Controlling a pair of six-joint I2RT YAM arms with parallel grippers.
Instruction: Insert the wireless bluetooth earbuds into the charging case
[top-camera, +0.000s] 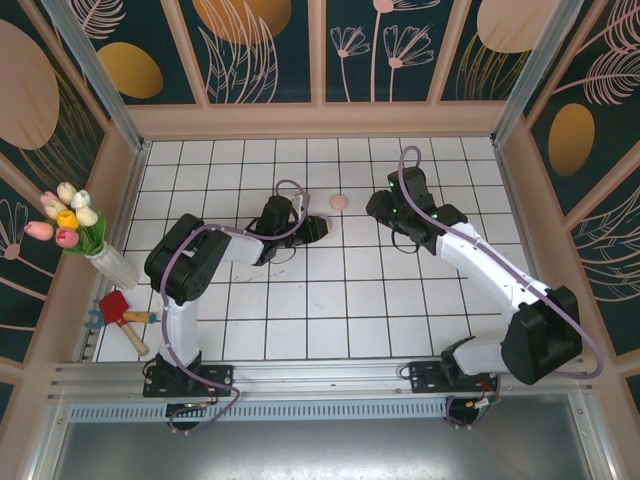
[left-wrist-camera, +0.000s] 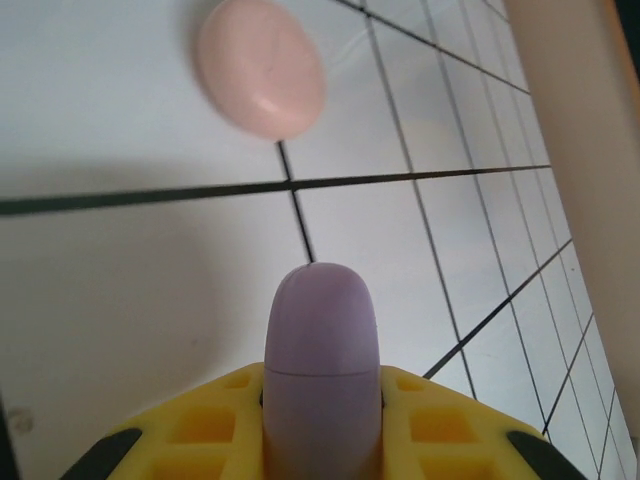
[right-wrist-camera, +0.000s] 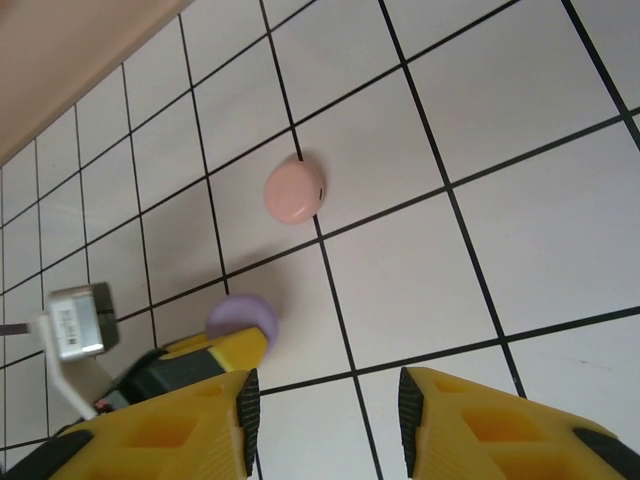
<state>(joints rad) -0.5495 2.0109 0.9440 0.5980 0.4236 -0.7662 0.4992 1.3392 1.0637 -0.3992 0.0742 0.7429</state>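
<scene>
L jaws clamp purple case (left-wrist-camera: 320, 370); R jaws apart, empty (pink case (right-wrist-camera: 294, 192) nearby).

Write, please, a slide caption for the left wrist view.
Left gripper grips purple case; pink case lies ahead on the tiled table.

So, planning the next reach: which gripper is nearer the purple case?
Left. The left gripper has its jaws shut on the purple case; the right gripper hovers apart from it, jaws open.
</scene>
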